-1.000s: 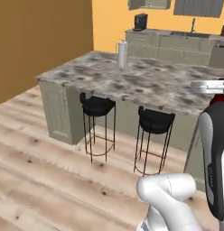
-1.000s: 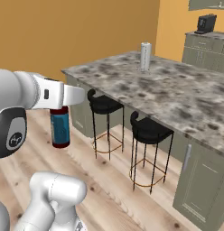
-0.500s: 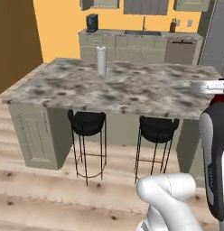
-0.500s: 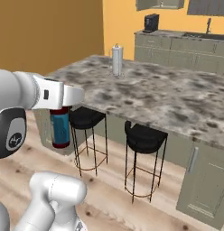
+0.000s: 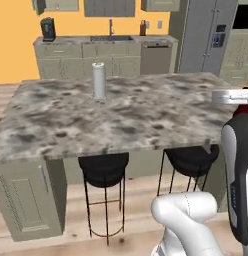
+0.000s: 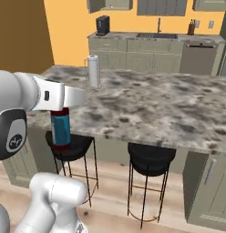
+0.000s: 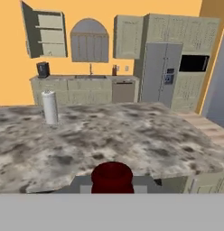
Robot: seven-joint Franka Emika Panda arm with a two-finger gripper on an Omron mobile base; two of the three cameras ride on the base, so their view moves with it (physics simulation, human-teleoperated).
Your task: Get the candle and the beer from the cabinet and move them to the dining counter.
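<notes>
Brown glass with a red cap: I am holding one beer, the gripper pinching its neck so the bottle is hanging upright short of the counter edge. One towel roll is standing on the marble at about eleven o'clock from the bottle. Two stools are sitting tucked below. I am seeing one cabinet hanging open at ten o'clock.

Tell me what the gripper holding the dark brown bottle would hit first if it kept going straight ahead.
Probably the counter edge, close ahead. The gripper, shut on the dark brown bottle with red cap, points across the mottled grey-brown marble island top. The edge comes before the far kitchen wall; the white paper-towel roll stands off to one side.
</notes>
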